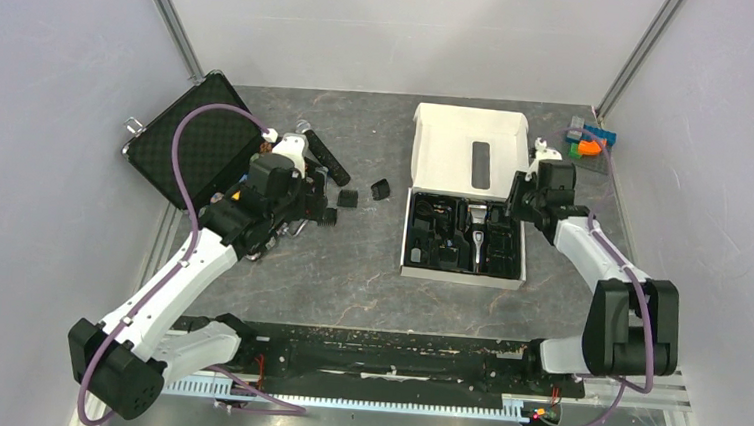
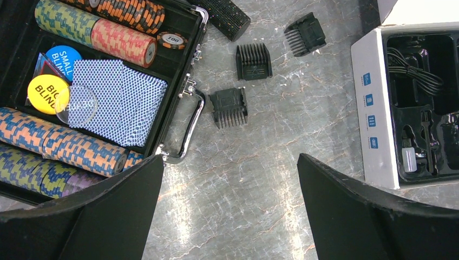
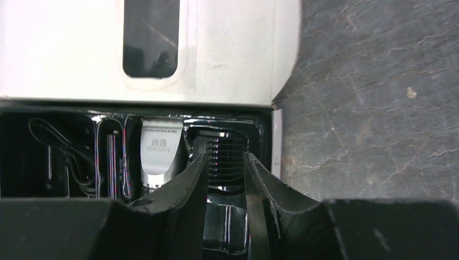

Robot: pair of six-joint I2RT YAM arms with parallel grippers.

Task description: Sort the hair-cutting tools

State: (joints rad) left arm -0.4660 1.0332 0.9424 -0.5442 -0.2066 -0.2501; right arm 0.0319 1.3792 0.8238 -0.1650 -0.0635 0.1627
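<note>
Right gripper slightly parted above black plastic comb seated in white cardboard box. Left gripper wide; next, likely grab loose black toothed comb left of box.

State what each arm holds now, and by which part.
Nothing is held. Left fingers gape above the table; right fingers stand parted over a comb lying in the box.

Up and left of the left pincer, in the chip case: "SMALL BLIN", cut off, on a blue disc, "BIG BLIND" on a yellow disc, "100" on a loose chip at the rim. Just left of the right pincer, on the silver clipper head: two Chinese characters over roughly "SUN BAST". Right of the left pincer, on the white box wall: four blue labels, too small to read.
</note>
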